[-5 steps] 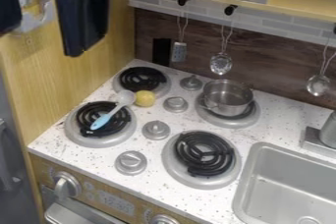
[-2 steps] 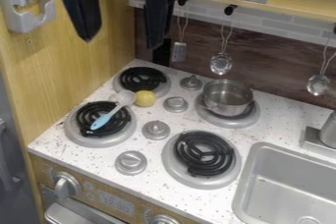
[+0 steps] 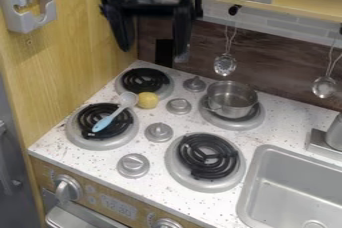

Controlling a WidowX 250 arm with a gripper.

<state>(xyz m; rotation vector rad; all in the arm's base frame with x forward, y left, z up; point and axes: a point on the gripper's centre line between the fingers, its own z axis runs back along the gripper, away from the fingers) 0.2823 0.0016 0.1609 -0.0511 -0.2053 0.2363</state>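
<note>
My gripper [image 3: 153,54] hangs open over the back left part of the stove, its two fingers spread apart with nothing between them. Below it, a blue-handled spoon [image 3: 115,113] with a pale bowl end lies across the front left burner, handle toward the front. A round yellow object [image 3: 147,100] sits beside the spoon's bowl end, by the edge of the back left burner. To the right, a small metal pot [image 3: 231,99] stands upright on the back right burner.
Black coil burners [image 3: 208,156] and grey knobs [image 3: 159,132] dot the speckled counter [image 3: 214,204]. At the right lies a grey sink [image 3: 294,187] with a faucet [image 3: 327,139]. Metal utensils [image 3: 225,64] hang on the back wall. A wooden panel [image 3: 67,67] rises at the left.
The gripper has come into fuller view from the upper left, moving right and slightly down, its fingers now visibly apart. The spoon, yellow object and pot have stayed put.
</note>
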